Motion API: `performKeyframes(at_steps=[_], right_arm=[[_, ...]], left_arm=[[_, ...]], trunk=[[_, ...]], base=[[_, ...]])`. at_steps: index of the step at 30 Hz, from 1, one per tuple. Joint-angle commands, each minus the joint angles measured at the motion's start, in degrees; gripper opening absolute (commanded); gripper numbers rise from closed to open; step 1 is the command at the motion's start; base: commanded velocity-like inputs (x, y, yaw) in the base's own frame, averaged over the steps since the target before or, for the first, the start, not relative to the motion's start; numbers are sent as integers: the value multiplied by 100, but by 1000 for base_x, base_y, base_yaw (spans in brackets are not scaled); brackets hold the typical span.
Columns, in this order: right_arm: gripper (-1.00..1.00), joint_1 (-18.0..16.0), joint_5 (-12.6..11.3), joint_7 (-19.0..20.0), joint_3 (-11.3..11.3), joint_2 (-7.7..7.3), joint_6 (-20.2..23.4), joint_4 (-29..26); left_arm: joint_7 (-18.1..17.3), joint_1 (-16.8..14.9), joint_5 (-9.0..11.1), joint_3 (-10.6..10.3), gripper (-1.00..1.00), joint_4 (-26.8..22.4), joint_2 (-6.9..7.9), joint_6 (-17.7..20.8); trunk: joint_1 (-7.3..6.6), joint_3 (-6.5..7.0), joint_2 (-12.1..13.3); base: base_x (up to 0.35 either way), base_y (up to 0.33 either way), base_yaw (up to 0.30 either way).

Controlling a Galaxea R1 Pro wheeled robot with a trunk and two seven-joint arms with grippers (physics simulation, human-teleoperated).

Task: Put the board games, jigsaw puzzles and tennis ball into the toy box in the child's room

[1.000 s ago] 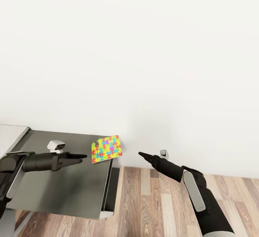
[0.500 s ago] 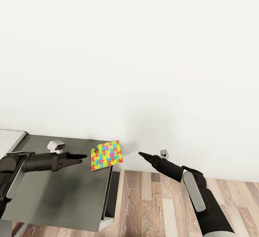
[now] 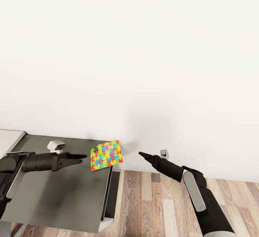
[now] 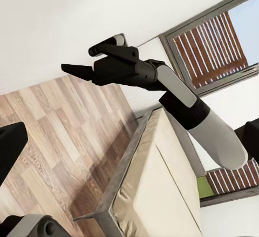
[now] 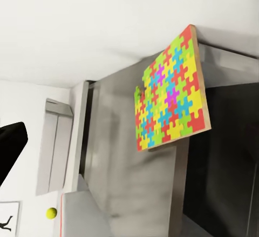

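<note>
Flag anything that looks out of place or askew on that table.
The jigsaw puzzle sits at the far right corner of the table, rotated out of line with the edges, one corner seemingly past the right edge. Both grippers, left gripper and right gripper, are apart from it.

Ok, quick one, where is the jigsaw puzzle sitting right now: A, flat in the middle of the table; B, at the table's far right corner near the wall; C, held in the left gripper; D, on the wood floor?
B: the jigsaw puzzle lies at the far right corner of the table by the white wall, beyond the tip of the left gripper, which does not touch it.
</note>
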Motion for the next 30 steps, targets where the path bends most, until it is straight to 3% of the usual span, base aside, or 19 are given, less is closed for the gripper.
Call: performKeyframes(at_steps=[1,11,30], right_arm=[[100,-4,6,20,-17,8,35,0],[100,-4,16,20,-20,2,19,-19],[100,2,9,28,-19,-14,-110,-50]], left_arm=[[-21,-3,0,-2,100,-3,2,62],[-21,-3,0,-11,100,-3,2,63],[-21,-3,0,-17,100,-6,-2,56]], trunk=[[24,-25,-48],[244,-195,-449],[244,-20,-449]], base=[[0,0,0],[0,0,0],[0,0,0]])
